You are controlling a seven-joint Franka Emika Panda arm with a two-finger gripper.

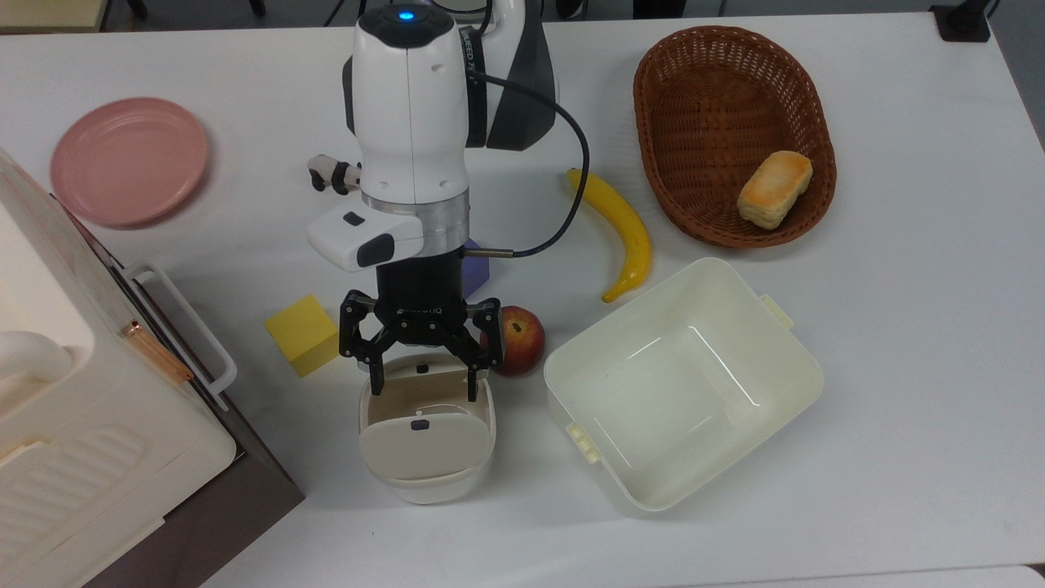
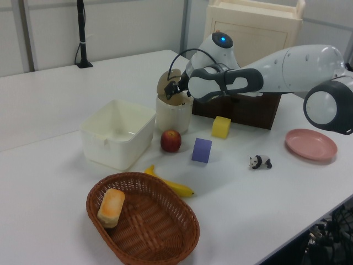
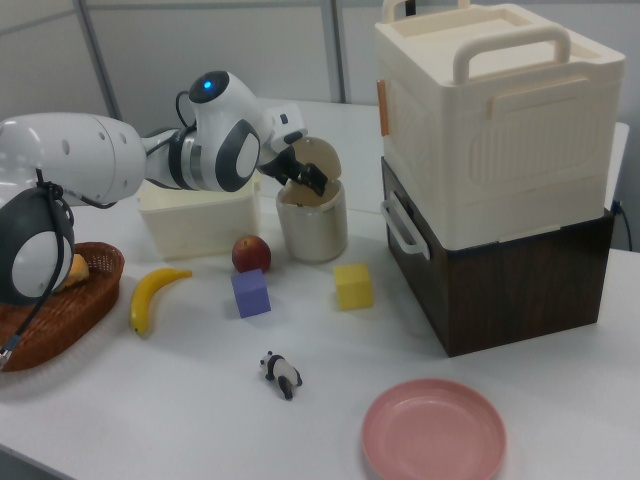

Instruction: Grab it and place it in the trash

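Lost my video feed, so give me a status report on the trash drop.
Hand open, empty, over the trash bin. Flap tipped open. Paper ball not in sight, likely inside. Apple close beside, not blocking.

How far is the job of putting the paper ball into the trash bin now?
Grabbing looks done, and probably the drop too: the gripper is open and holds nothing, right above the trash bin with its flap tilted open. No paper ball lies on the table, so it is likely inside, though the bin's inside cannot be checked. Left: drawing the arm away.
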